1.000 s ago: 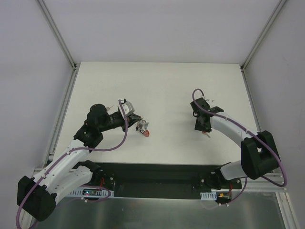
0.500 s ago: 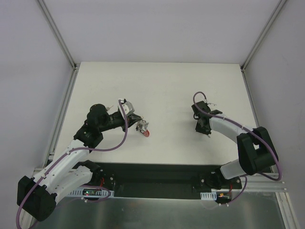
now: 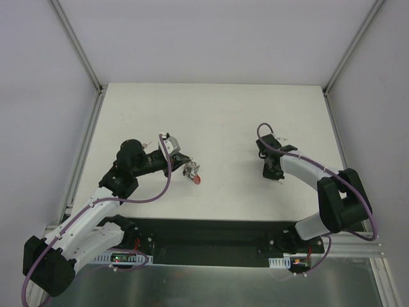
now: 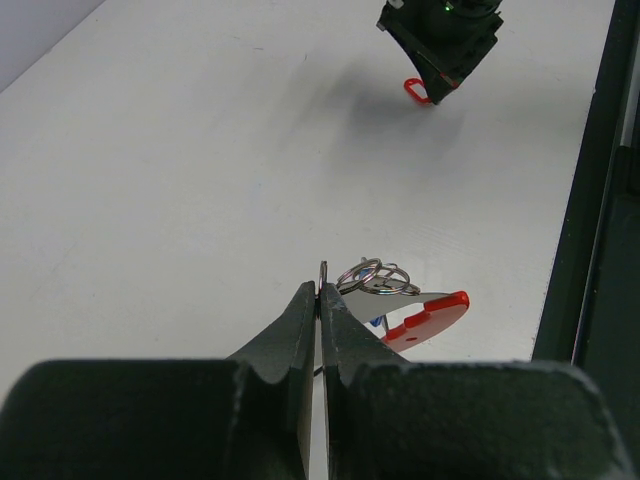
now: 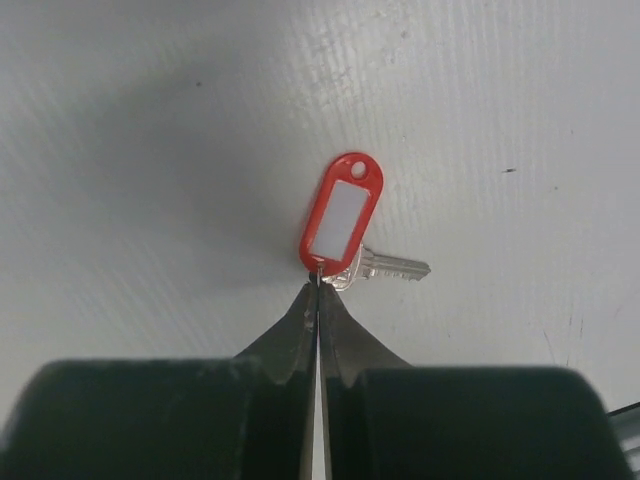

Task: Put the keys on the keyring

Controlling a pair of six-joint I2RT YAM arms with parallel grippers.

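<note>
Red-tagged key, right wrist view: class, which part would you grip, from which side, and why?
Probably the narrow end where the red tag joins the key, approached end-on along the tag. The tag is flat and broad, and the key's blade juts sideways; the right gripper is shut there.

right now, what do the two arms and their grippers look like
Both the left arm and right arm have white tube-like links joined by chunky black joints, each with a purple cable looping alongside. The left gripper and right gripper have matte black fingers tapering to thin flat tips. No markings show.
</note>
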